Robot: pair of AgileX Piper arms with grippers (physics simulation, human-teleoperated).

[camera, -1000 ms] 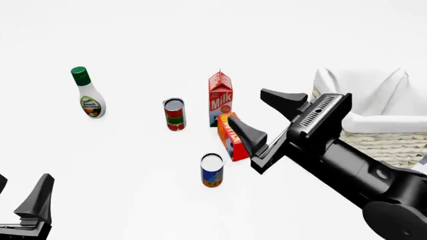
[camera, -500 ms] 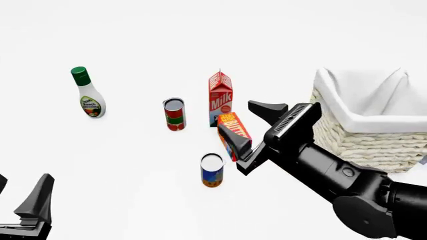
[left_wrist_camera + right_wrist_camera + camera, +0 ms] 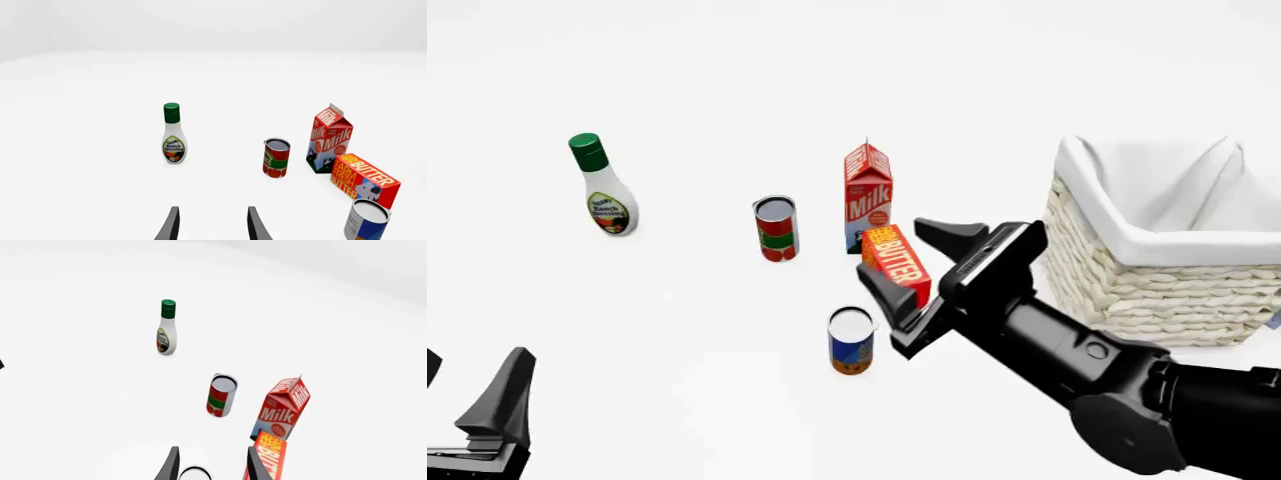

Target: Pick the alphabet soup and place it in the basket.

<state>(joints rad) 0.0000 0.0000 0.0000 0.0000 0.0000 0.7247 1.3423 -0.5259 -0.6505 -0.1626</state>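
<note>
Alphabet soup can (image 3: 851, 341) upright on the white table (image 3: 694, 300), near centre of front view, untouched; rim of its top (image 3: 194, 473) just visible at edge of right wrist view between the fingertips. Right gripper (image 3: 918, 258) hovering just right of and slightly above the can, fingers spread wide, nothing between them, one finger (image 3: 884, 288) overlapping the butter box (image 3: 897, 262) in front view (contact unclear). Butter box tilted, sitting just behind-right of the soup can, close in front of the upright milk carton (image 3: 869, 196). Red and green can (image 3: 775, 229) upright to the left of the milk carton, apart from it. Ranch dressing bottle (image 3: 602, 186) with green cap standing well off to the left. Wicker basket (image 3: 1154, 270) with white cloth lining at the right side, well apart from the soup can, right arm passing in front of its lower left corner. Left gripper (image 3: 212, 223) low at bottom-left corner of front view, fingers apart and holding nothing, well away from all items.
</note>
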